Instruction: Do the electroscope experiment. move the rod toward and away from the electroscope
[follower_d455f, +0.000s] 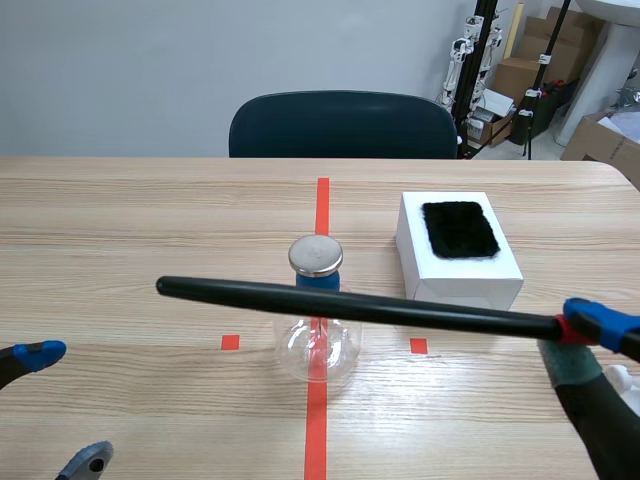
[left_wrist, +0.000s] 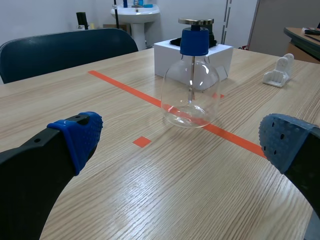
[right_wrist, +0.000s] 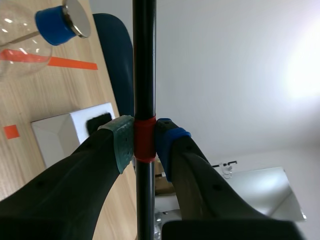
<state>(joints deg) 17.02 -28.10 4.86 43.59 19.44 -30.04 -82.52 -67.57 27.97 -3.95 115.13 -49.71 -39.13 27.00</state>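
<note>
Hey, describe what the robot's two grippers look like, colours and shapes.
The left gripper has two thick, curved black fingers tipped with blue dotted pads. The right gripper is alike, but one pad is grey-green and the other blue.

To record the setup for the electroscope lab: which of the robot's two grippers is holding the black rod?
The right gripper, whose fingers are shut on the black rod near one end. The left gripper is open and holds nothing.

Black right claw (right_wrist: 144, 144), blue and grey-green pads (right_wrist: 123, 142)
</note>
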